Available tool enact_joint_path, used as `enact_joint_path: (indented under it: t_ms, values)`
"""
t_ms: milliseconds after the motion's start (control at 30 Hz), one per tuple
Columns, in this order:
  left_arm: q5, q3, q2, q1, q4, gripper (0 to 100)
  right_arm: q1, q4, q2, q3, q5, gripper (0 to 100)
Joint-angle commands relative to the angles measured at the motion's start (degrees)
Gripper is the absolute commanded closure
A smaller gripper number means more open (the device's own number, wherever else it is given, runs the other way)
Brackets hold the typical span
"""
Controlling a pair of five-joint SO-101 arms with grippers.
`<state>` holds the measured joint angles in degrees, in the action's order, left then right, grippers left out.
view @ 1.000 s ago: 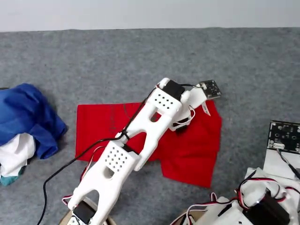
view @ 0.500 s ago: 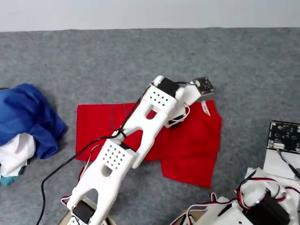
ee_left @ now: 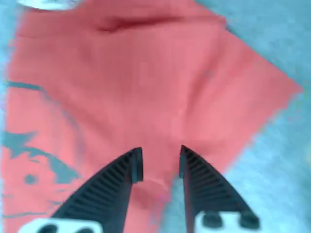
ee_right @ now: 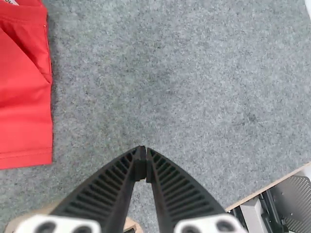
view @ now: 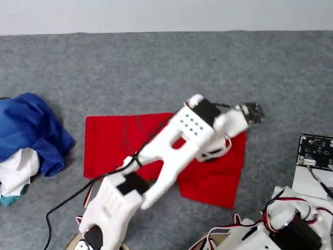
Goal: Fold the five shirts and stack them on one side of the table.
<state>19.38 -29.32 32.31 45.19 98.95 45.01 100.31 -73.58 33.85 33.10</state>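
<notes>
Swinging the left gripper, narrowly parted and empty, rightward across the red shirt, stretching low over it, with the right gripper closed.

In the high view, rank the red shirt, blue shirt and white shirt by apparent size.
1. Red shirt: largest, spread flat.
2. Blue shirt: bunched up, clearly smaller.
3. White shirt: smallest, a bunched patch beside the blue one.
</notes>
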Motion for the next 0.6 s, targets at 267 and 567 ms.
enact_joint_path:
  t_ms: [267, 567]
  values:
    - [-1.23, 17.54, -5.71, 10.81, -5.27, 87, 0.66, 2.24, -0.13, -0.26, -0.62, 98.8]
    - [-1.49, 18.33, -5.19, 13.98, -12.48, 84, 0.66, 2.24, -0.13, -0.26, -0.44, 98.8]
